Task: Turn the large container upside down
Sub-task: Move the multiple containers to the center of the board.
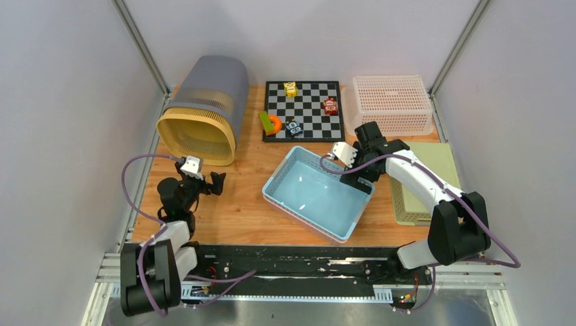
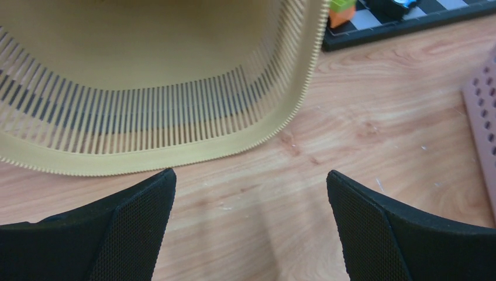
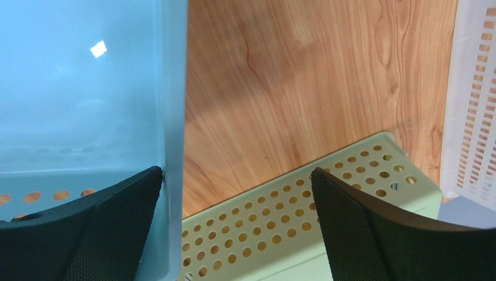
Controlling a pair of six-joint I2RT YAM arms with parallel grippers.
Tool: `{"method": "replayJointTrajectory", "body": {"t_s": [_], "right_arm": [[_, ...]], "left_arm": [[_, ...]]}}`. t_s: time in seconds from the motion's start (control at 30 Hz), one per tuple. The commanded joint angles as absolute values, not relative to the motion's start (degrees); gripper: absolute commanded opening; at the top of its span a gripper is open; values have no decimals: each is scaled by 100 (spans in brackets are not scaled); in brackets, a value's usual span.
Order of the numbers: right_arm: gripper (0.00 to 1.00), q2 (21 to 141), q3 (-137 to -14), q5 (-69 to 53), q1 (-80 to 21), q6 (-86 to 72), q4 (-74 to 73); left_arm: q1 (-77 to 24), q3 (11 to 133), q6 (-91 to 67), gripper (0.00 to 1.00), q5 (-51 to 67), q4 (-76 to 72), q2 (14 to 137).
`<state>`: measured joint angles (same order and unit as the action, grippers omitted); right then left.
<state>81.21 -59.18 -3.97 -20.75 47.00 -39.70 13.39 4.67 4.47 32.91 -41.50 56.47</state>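
Looking down from high behind the light wooden tabletop, taking in all of it. From the left wrist, peering closely into the tipped yellow slatted plastic bin, sitting far left overhead. From the right wrist, pointing down close at the pale blue plastic tub, lying mid-table overhead.

Robotics lab test cell. Wooden worktop enclosed by plain white panels on aluminium posts; left arm, right arm bolted to black rail; purple cables; chessboard among props.
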Motion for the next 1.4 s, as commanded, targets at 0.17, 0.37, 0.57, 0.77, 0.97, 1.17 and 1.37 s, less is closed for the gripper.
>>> {"method": "replayJointTrajectory", "body": {"t_s": [0.17, 0.37, 0.57, 0.77, 0.97, 1.17, 1.37], "right_arm": [[100, 8034, -6186, -219, -1781, 5069, -4348], [100, 8077, -6230, -73, -1741, 5320, -4362], [100, 8299, -6360, 527, -1688, 5465, -4092], [100, 8444, -6502, 829, -1646, 5650, -3703], [100, 8549, -6501, 988, -1579, 5674, -3464], [100, 7964, -6278, 30, -1586, 6057, -3701], [100, 8121, -6777, -1341, -1749, 6135, -3989]], "left_arm": [[1315, 490, -470, 100, 2431, -7053, 7228], [1195, 403, -583, 100, 2071, -7732, 7669], [682, 854, -269, 100, 1165, -6482, 7532], [-166, 1276, 206, 100, -191, -5757, 7759], [-167, 1180, 197, 100, -176, -5932, 7804], [-163, 1158, 192, 100, -180, -6060, 7842], [-167, 1160, 190, 100, -180, -6045, 7846]]}}
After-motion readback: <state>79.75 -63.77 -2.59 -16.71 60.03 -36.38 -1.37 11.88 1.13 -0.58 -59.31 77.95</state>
